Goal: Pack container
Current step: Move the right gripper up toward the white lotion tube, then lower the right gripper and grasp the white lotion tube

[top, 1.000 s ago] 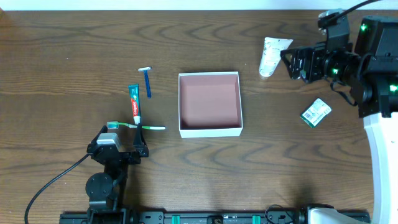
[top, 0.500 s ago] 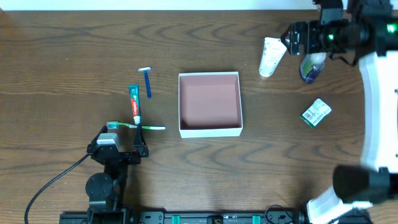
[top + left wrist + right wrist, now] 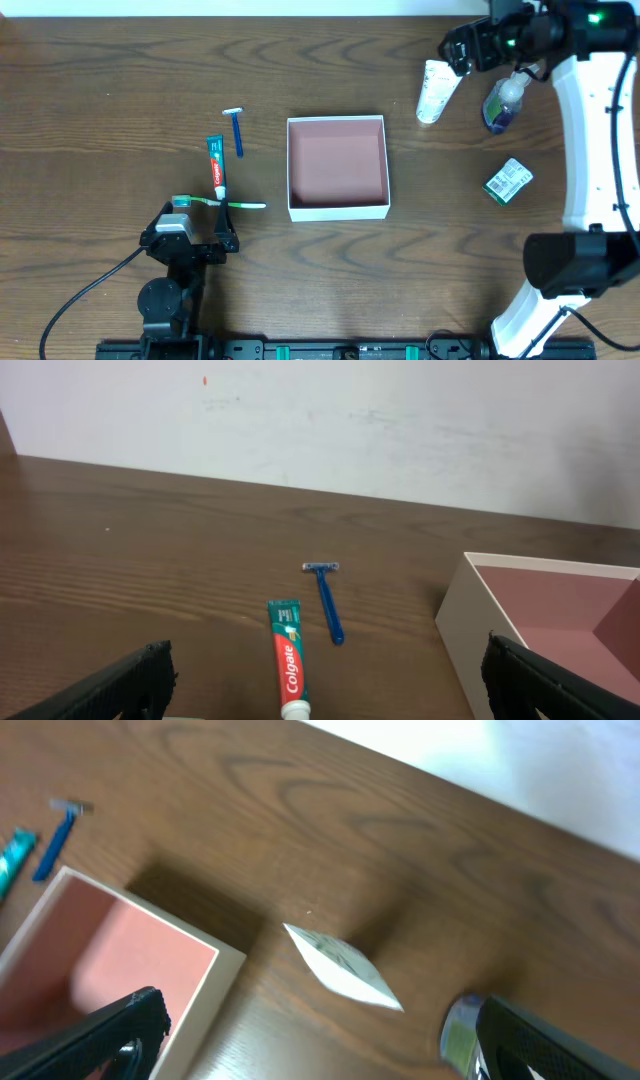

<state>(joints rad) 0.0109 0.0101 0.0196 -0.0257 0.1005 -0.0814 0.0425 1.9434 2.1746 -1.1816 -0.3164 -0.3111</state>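
Note:
The container (image 3: pixel 337 211) is a square open box with white walls and a pink inside, at the table's middle; it is empty. It also shows in the left wrist view (image 3: pixel 468 622) and the right wrist view (image 3: pixel 205 995). My right gripper (image 3: pixel 456 48) is open and empty in the air at the far right, just beyond a white tube (image 3: pixel 437 90), which stands on the table in the right wrist view (image 3: pixel 340 966). A blue bottle (image 3: pixel 500 103) stands beside that tube. My left gripper (image 3: pixel 190 240) is open and empty at the near left, by a toothbrush (image 3: pixel 225 203).
A Colgate toothpaste tube (image 3: pixel 215 165) and a blue razor (image 3: pixel 237 130) lie left of the container. Both show in the left wrist view, the toothpaste (image 3: pixel 289 673) and the razor (image 3: pixel 327 600). A green and white packet (image 3: pixel 508 181) lies at the right.
My right arm has swung left and toward the far edge, uncovering the blue bottle. Its gripper now hangs past the white tube. The left arm and all objects have stayed still.

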